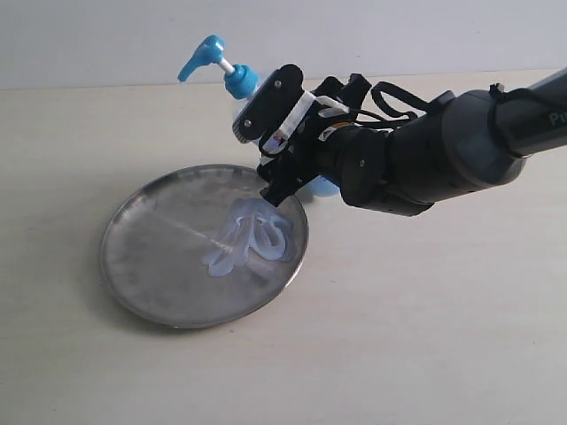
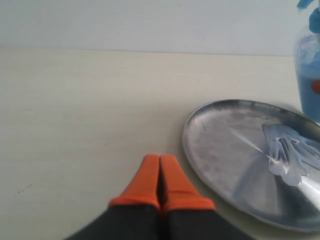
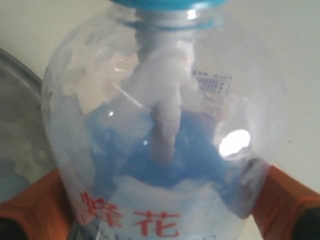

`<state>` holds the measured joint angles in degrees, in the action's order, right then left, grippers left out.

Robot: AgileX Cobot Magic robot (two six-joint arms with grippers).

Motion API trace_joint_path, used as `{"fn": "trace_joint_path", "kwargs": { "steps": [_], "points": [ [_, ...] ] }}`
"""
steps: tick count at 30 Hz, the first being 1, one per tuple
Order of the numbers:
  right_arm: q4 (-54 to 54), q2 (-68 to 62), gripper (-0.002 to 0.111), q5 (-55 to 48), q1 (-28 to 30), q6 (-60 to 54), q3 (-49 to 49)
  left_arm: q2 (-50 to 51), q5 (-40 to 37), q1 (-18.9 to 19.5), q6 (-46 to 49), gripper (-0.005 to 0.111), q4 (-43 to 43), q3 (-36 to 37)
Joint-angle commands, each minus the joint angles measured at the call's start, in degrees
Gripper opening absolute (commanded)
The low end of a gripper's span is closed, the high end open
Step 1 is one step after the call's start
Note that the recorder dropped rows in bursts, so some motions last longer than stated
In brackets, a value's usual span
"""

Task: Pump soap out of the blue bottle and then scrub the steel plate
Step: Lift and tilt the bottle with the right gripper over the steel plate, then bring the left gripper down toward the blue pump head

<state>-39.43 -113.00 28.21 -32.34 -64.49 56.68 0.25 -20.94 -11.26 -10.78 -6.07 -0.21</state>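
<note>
- Two containers: plate [image 1: 151,248] lay flat on table [image 1: 425,336], with soap [image 1: 252,237] in pale glossy squiggles on its right half, near the rim.
- Bottle [image 1: 241,81] was part full of blue liquid, lower body only; the clear upper part was streaked white inside.
- Bottle was at the plate's far right edge, with its base just beside the rim.
- Bottle's long axis was tilted, not upright, with the top leaning left in the exterior view. Pump head [image 1: 202,55] was at the top, spout pointing left and slightly down.
- Couldn't tell if the base touched the table.
- Right gripper [image 3: 160,210] was spread to bottle width, orange pads [image 3: 35,200] pressed on both sides of the lower body, by the red characters. It had hold of the bottle.
- Left gripper [image 2: 160,175] had both orange fingers closed flat together with nothing between them. It was over bare table, near the plate's rim but apart from it.
</note>
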Motion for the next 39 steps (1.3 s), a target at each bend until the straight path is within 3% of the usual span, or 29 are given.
{"fn": "trace_joint_path", "kwargs": {
  "steps": [1, 8, 12, 22, 29, 39],
  "points": [
    [0.49, 0.03, 0.0, 1.01, 0.11, 3.37, 0.84, -0.25, 0.71, 0.06, 0.28, 0.0, 0.31, 0.21],
    [0.81, 0.03, 0.0, 1.84, 0.11, 4.76, 0.84, -0.25, -0.18, 0.06, 0.28, 0.0, 0.21, 0.21],
    [1.05, 0.03, 0.0, 1.84, 0.11, 4.88, 0.84, 2.27, -0.3, -0.81, 0.28, 0.0, 0.1, -3.87],
    [5.07, 0.03, 0.0, 1.62, 0.11, 5.74, 0.46, 21.16, -0.3, -7.88, 0.28, 0.0, 0.1, -21.91],
    [6.48, 0.03, 0.0, 2.54, 0.11, 5.74, -0.26, 31.72, -0.18, -8.81, 0.28, 0.0, 0.1, -35.46],
    [6.99, 0.03, 0.0, 2.54, 0.11, 5.74, -0.26, 33.14, 0.11, -8.81, 0.28, 0.0, 0.1, -37.93]
  ]
}}
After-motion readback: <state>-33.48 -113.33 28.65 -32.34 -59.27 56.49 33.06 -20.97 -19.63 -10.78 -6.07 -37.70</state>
